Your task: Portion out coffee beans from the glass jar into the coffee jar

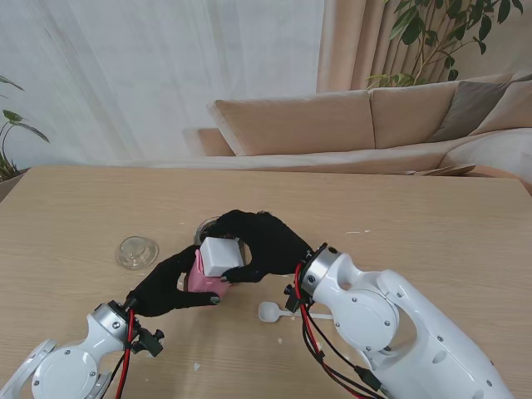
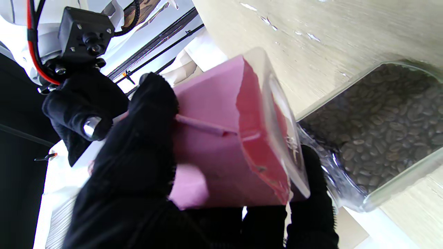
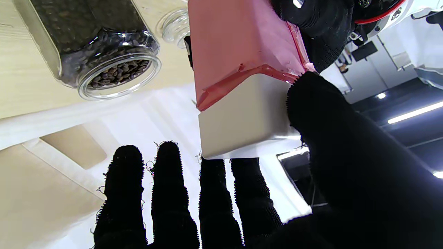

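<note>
Stand view: wooden desk (image 1: 75, 208) with both black-gloved arms meeting near its middle; left robot hand (image 1: 170, 287) wrapped around the pink body of the coffee jar (image 1: 202, 281), grasping it, jar tilted; right robot hand (image 1: 264, 241) over the jar's top, thumb and fingers around the white lid (image 1: 221, 256). Glass jar (image 1: 206, 226) just behind the hands, farther from me, mostly hidden there. Round clear glass lid (image 1: 137, 252) lying flat on the desk to the left, well apart from the hands. White spoon (image 1: 274, 312) lying on the desk nearer to me, close beside the right wrist.

Left wrist view: fingers (image 2: 138, 145) curled against the pink wall of the coffee jar (image 2: 214, 145); glass jar (image 2: 373, 128) full of coffee beans (image 2: 387, 114) just beside it.

Right wrist view: thumb (image 3: 332, 138) pressed on one side of the white lid (image 3: 242, 117), four fingers (image 3: 211, 193) extended past its far edge, not clenched; whether the lid is fully seated or lifted, cannot tell; glass jar (image 3: 104, 45) open-mouthed, beans visible inside, standing apart from the pink jar (image 3: 238, 34).
</note>
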